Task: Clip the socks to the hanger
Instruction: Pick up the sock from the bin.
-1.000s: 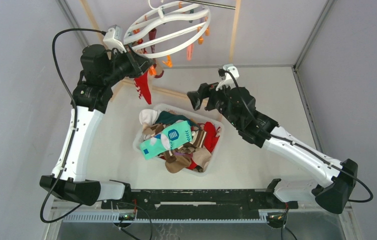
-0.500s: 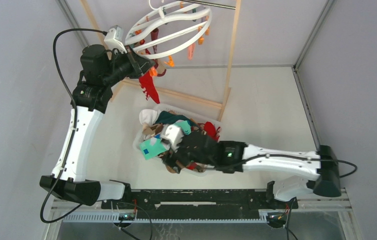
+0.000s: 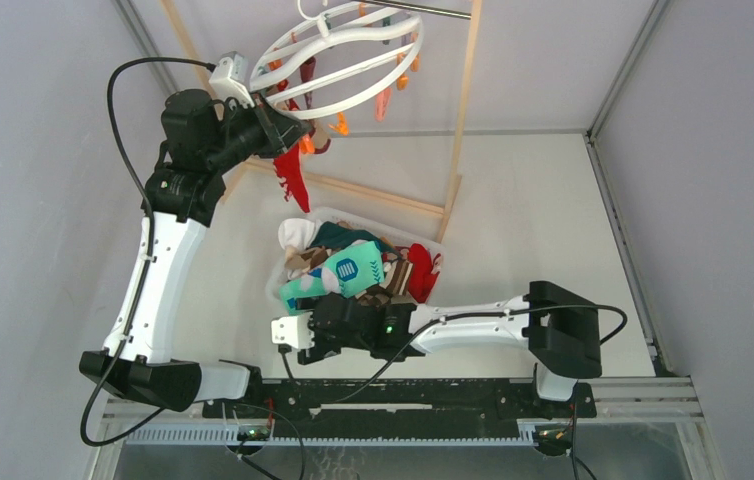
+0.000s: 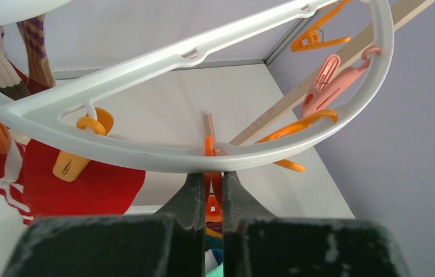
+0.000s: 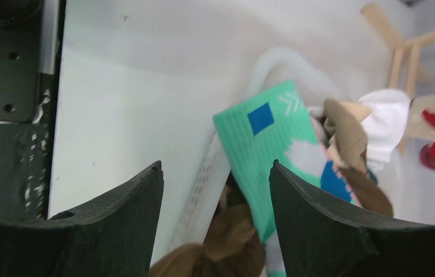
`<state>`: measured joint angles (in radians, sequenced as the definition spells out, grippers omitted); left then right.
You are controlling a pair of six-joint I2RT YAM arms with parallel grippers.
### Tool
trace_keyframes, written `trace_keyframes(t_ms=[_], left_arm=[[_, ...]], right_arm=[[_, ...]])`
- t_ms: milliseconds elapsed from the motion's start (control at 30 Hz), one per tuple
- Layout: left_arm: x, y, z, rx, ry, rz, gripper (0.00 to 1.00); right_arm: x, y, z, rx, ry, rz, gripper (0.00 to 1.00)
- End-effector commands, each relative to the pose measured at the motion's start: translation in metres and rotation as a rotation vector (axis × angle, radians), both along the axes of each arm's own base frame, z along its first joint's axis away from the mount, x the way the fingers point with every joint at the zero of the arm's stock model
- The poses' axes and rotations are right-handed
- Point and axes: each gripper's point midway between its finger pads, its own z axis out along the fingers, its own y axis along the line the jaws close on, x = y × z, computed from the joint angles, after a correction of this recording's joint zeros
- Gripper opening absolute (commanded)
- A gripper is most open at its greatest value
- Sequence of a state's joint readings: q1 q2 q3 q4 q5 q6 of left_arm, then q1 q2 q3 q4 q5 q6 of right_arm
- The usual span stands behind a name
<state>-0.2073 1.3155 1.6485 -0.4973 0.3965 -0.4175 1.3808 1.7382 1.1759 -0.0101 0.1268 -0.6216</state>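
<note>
Since a second ago your right arm has swung a long way. It was raised beyond the far right of the tub (image 5: 267, 60), then lay across the heap. Now it is folded low along the near side, with the right end effector (image 3: 325, 322) over the tub's near left corner. Your left arm has stayed up at the hanger (image 4: 163, 160).

The right end effector's fingers stand well apart and hold nothing. Directly below them, in the wrist view, lie the tub's rim and the mint-teal sock (image 5: 261, 138). That sock drapes over the other socks (image 3: 393, 285), which are heaped in the tub just ahead of the fingers. Bare desk (image 5: 146, 86) lies to one side of them.

The left end effector (image 4: 214, 178) is all but closed, clamped on an orange peg (image 4: 209, 147) that hangs from the hanger's rim just above the fingertips. A red sock (image 4: 82, 184) hangs down beside it, to the left in the wrist view. You cannot tell from here which peg carries it.
</note>
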Motion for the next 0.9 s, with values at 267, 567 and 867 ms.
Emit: trace_keyframes(t_ms=[267,567,867], left_arm=[[-0.013,0.000,0.028,0.003,-0.087,-0.028,0.00],[-0.014,0.001,0.029,0.001,-0.088,-0.028,0.00],[-0.015,0.000,0.028,0.000,-0.086,-0.030,0.00]], right_arm=[[0.016,0.056,0.027,0.138,-0.141,0.072,0.60],[0.027,0.052,0.018,0.096,-0.174,0.038,0.28],[0.041,0.045,0.058,0.196,-0.148,-0.033,0.00]])
